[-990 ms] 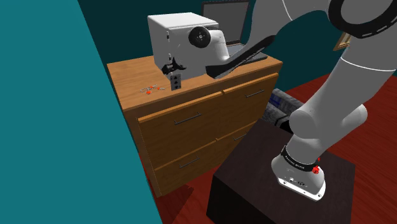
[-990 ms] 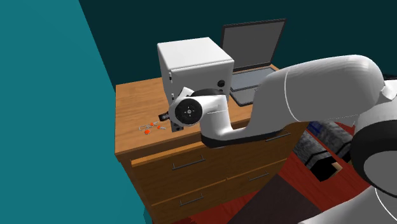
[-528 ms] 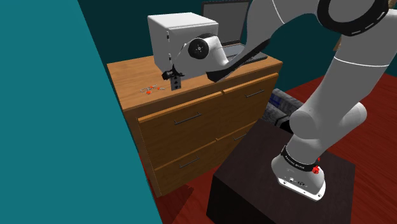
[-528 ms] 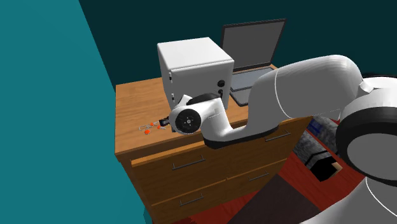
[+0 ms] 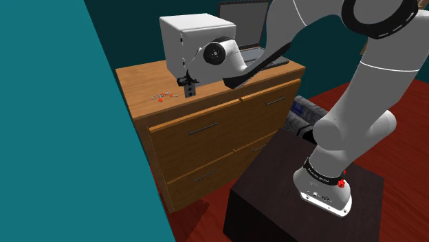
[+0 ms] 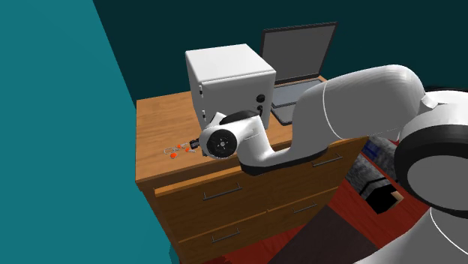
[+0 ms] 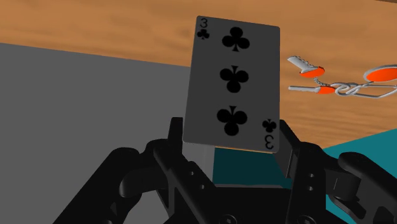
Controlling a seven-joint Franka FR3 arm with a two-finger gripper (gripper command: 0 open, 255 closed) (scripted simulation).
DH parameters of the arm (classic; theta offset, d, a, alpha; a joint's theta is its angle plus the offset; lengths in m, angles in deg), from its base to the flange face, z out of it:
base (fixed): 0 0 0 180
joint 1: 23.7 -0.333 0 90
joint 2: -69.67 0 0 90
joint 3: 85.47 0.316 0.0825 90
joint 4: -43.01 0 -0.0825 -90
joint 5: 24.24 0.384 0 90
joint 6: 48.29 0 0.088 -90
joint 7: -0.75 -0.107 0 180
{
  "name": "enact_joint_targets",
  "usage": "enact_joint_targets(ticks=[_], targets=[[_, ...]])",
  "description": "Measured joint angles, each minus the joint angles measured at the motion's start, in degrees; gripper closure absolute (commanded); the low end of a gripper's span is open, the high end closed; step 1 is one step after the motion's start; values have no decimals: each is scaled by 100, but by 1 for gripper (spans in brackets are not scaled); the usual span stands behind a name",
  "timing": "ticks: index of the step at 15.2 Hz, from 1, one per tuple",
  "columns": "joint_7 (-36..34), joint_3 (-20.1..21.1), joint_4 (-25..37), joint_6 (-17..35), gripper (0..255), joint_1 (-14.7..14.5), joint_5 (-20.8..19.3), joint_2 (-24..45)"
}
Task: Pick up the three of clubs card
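gripper (image 7: pixel 230 145) clamped on three of clubs card (image 7: pixel 233 76), card upright between fingers. tbh lift straight up, slow, grip firm, steer clear of white box (image 5: pixel 184 36) on dresser (image 5: pixel 141 86)

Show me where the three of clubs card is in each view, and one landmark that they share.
Shoulder view: three of clubs card, a small dark upright piece under the arm's white wrist.
Second exterior view: hidden behind the wrist.
Wrist view: card upright, clasped in the gripper.
Shared landmark: orange-and-silver key ring on the dresser top.
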Motion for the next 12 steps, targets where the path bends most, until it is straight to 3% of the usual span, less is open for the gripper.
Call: enact_joint_targets(ticks=[4,12], targets=[[42,5,3,-2,255,4,49,-16],[980,80,-11,128,255,129,1123,-485]])
